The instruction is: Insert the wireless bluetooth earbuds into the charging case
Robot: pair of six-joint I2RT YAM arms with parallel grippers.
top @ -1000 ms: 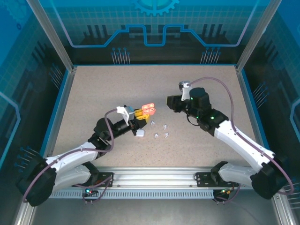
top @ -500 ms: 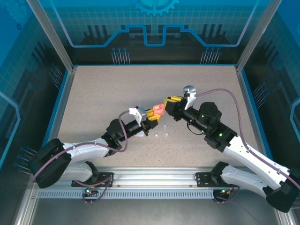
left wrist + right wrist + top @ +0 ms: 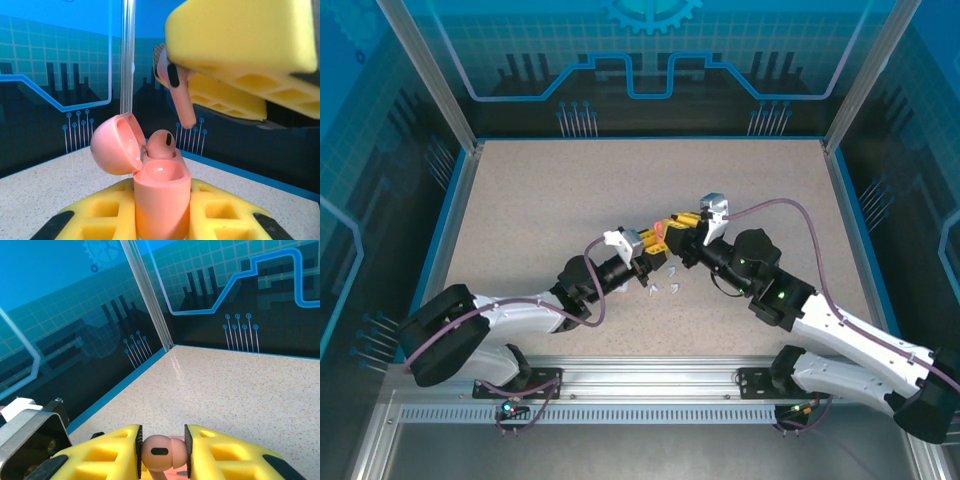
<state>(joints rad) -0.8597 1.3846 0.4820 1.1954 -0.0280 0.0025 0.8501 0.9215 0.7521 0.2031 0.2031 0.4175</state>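
My left gripper [image 3: 161, 212] is shut on the salmon-pink charging case [image 3: 161, 200] and holds it upright. Its lid [image 3: 116, 145] is swung open to the left. One pink earbud [image 3: 161, 144] sits in the far socket; the near socket is bare. My right gripper [image 3: 162, 452] is shut on a second pink earbud [image 3: 159, 452]. In the left wrist view that earbud [image 3: 179, 95] hangs stem-down just above the case, not touching it. From above, the two grippers [image 3: 650, 252] [image 3: 678, 228] meet at the table's centre.
Three small white earbuds [image 3: 665, 285] lie loose on the speckled table [image 3: 540, 200] just in front of the grippers. Blue walls and metal posts ring the table; open room lies at the back and on both sides.
The right gripper rose and turned with the earbud. The left gripper carried the open case to the right. The earbud now hangs over the case.
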